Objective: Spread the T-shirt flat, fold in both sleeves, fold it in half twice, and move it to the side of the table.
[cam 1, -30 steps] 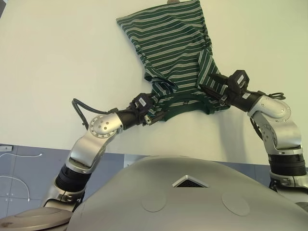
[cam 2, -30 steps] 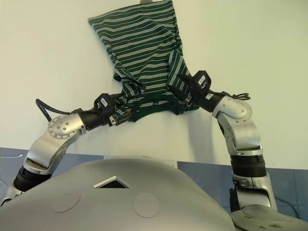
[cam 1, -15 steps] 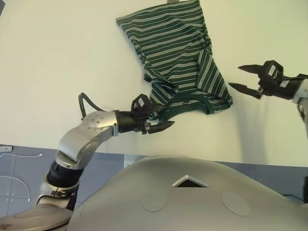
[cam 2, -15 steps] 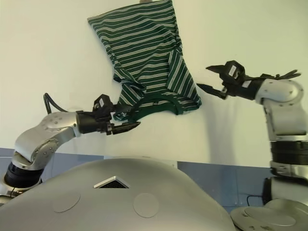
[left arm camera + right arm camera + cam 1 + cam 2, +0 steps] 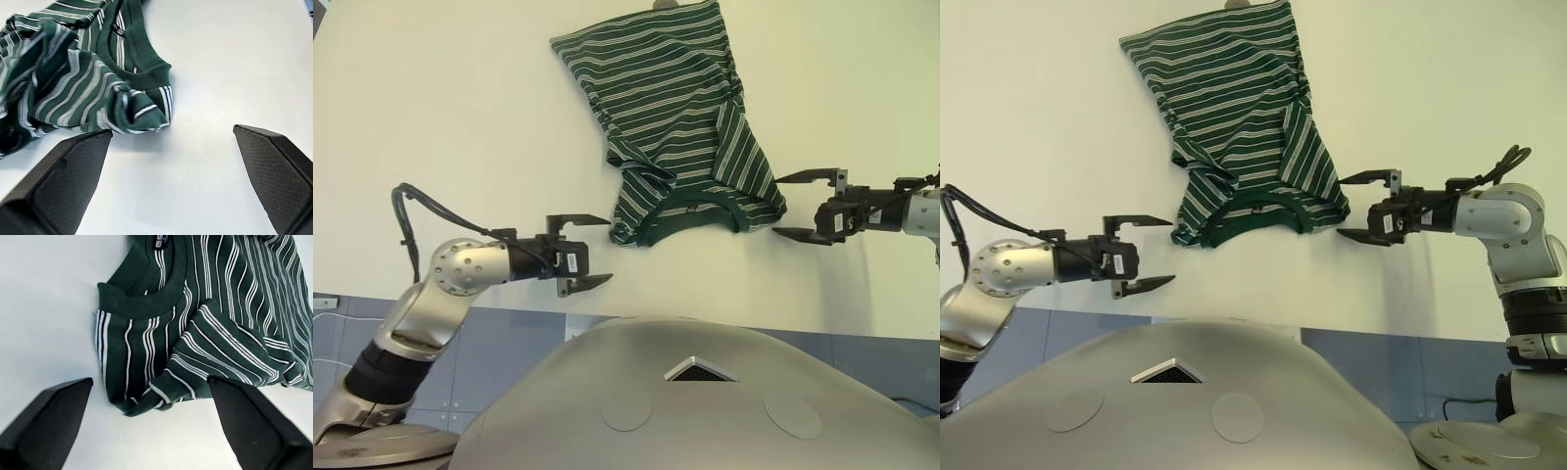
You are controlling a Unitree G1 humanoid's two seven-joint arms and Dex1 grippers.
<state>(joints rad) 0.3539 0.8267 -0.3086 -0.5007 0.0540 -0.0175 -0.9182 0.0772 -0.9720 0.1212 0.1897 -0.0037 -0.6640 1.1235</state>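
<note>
Gripping nothing, holding left gripper (image 5: 610, 249) wide open near collar end of flat T-shirt (image 5: 675, 117) on table (image 5: 431, 98), right gripper (image 5: 777, 207) likewise open just beside opposite shoulder

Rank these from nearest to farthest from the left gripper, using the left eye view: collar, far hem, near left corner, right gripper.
1. The near left corner of the T-shirt, just ahead of the left gripper.
2. The collar, midway along the near edge.
3. The right gripper, off the shirt's right side.
4. The far hem, at the back of the table.
</note>
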